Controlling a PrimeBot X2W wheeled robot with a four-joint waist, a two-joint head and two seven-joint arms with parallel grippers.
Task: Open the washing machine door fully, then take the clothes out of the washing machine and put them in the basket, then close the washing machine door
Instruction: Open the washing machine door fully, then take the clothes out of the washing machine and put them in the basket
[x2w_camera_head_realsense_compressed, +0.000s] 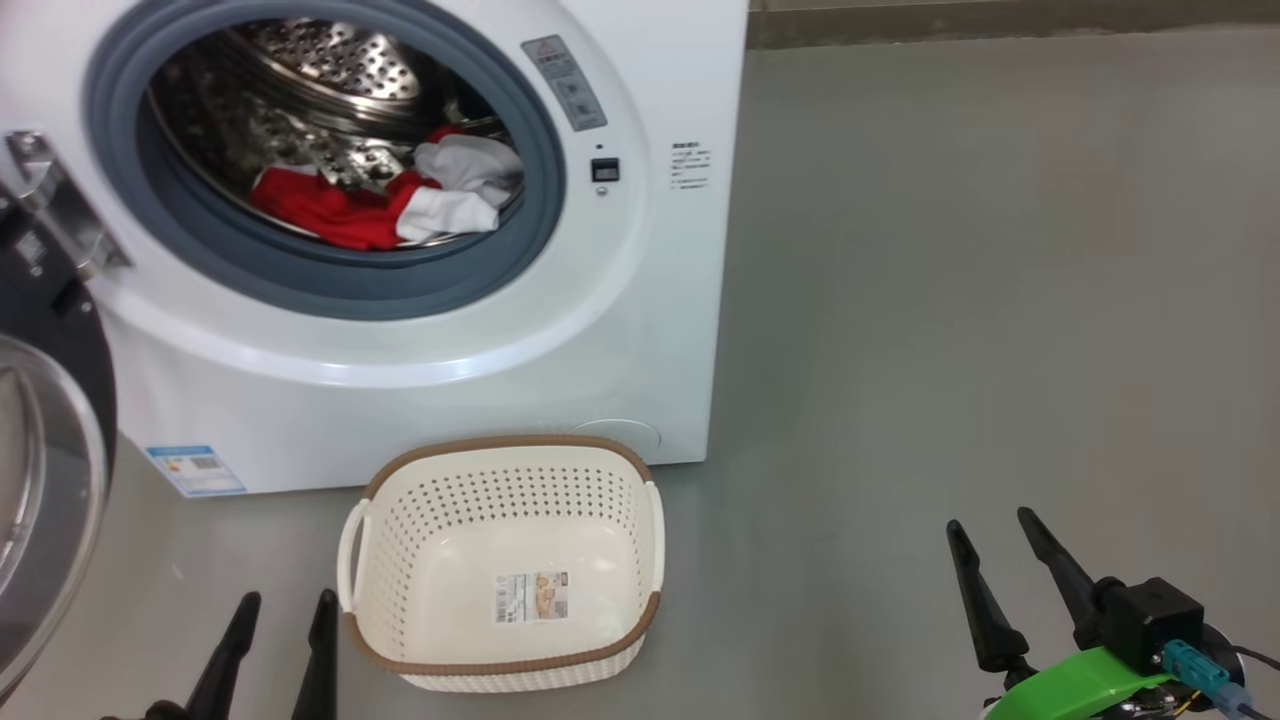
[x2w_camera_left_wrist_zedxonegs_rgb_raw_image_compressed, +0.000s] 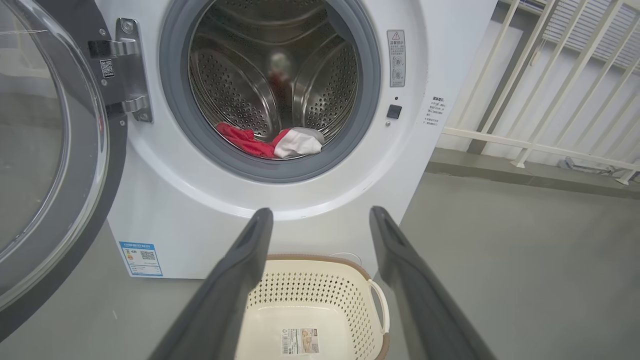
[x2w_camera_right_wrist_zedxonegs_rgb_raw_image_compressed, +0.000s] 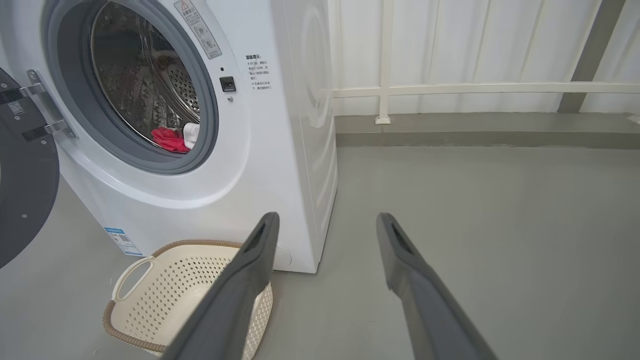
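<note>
The white washing machine (x2w_camera_head_realsense_compressed: 640, 250) (x2w_camera_left_wrist_zedxonegs_rgb_raw_image_compressed: 165, 210) (x2w_camera_right_wrist_zedxonegs_rgb_raw_image_compressed: 280, 150) stands with its door (x2w_camera_head_realsense_compressed: 45, 480) (x2w_camera_left_wrist_zedxonegs_rgb_raw_image_compressed: 45, 150) (x2w_camera_right_wrist_zedxonegs_rgb_raw_image_compressed: 22, 200) swung wide open to the left on its hinge. Red and white clothes (x2w_camera_head_realsense_compressed: 390, 205) (x2w_camera_left_wrist_zedxonegs_rgb_raw_image_compressed: 272, 142) (x2w_camera_right_wrist_zedxonegs_rgb_raw_image_compressed: 172, 139) lie at the bottom of the steel drum. The cream basket (x2w_camera_head_realsense_compressed: 505, 570) (x2w_camera_left_wrist_zedxonegs_rgb_raw_image_compressed: 310, 305) (x2w_camera_right_wrist_zedxonegs_rgb_raw_image_compressed: 175, 295) sits on the floor in front of the machine, holding no clothes, a paper label on its bottom. My left gripper (x2w_camera_head_realsense_compressed: 288, 603) (x2w_camera_left_wrist_zedxonegs_rgb_raw_image_compressed: 320, 217) is open, just left of the basket. My right gripper (x2w_camera_head_realsense_compressed: 990, 522) (x2w_camera_right_wrist_zedxonegs_rgb_raw_image_compressed: 327, 222) is open, well to the basket's right.
Grey floor (x2w_camera_head_realsense_compressed: 1000, 300) stretches to the right of the machine. A white railing (x2w_camera_right_wrist_zedxonegs_rgb_raw_image_compressed: 450, 90) and a low ledge (x2w_camera_left_wrist_zedxonegs_rgb_raw_image_compressed: 525, 175) run behind and to the right. A blue sticker (x2w_camera_head_realsense_compressed: 195, 470) marks the machine's lower left front.
</note>
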